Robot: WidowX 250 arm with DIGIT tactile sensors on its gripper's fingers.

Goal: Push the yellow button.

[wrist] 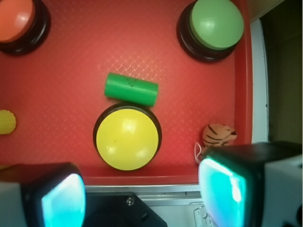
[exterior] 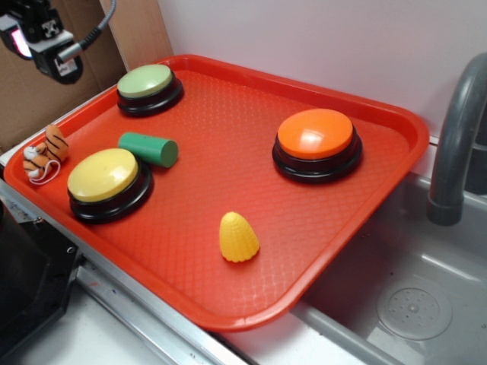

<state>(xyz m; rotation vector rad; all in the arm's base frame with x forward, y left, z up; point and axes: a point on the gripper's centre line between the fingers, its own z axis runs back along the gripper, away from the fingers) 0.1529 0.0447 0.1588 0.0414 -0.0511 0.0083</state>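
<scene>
Yellow button (wrist: 127, 138) sits near the tray's (exterior: 228, 114) front-left rim: rigid, smooth, probably slippery dome facing straight up, round with no long axis; it wants a press at its centre, not a grasp. Green cylinder (wrist: 131, 89) lies at its twelve o'clock. Gripper (wrist: 142, 194) hangs above, fingers wide and empty.

The red tray (exterior: 228, 190) was viewed obliquely from a raised point in the exterior view. It was seen from straight above in the wrist view, past the pincer (wrist: 142, 198). The yellow button (exterior: 103, 175) and green cylinder (exterior: 148, 149) were shared.
</scene>
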